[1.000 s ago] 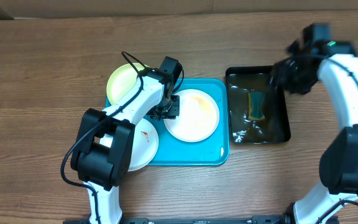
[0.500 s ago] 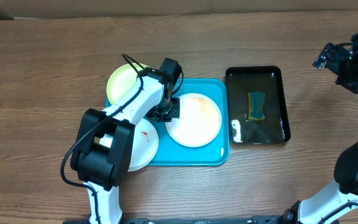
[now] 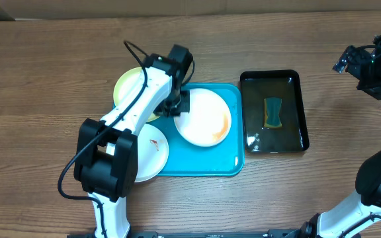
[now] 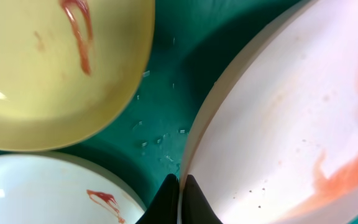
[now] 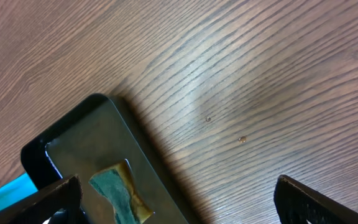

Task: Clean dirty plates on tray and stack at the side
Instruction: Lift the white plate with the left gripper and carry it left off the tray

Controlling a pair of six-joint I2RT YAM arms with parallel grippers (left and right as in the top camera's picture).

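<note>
Bent over the blue tray [image 3: 204,165] at frame centre, the left gripper [image 3: 179,106] pinches the left rim of a smeared white plate [image 3: 204,119] lifted just above it; at far upper right, the right gripper [image 5: 179,200] hangs above the table [image 3: 45,66], fingers spread wide

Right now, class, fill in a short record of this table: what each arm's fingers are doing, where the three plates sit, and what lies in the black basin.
left fingers: shut, pinching the rim of the centre white plate
right fingers: wide open, empty, above bare table beyond the black basin
centre white plate: orange smear, over the tray
yellow-green plate: red smear, at the tray's far left corner
near white plate: red smear, at the tray's near left edge
black basin: sponge inside
</note>
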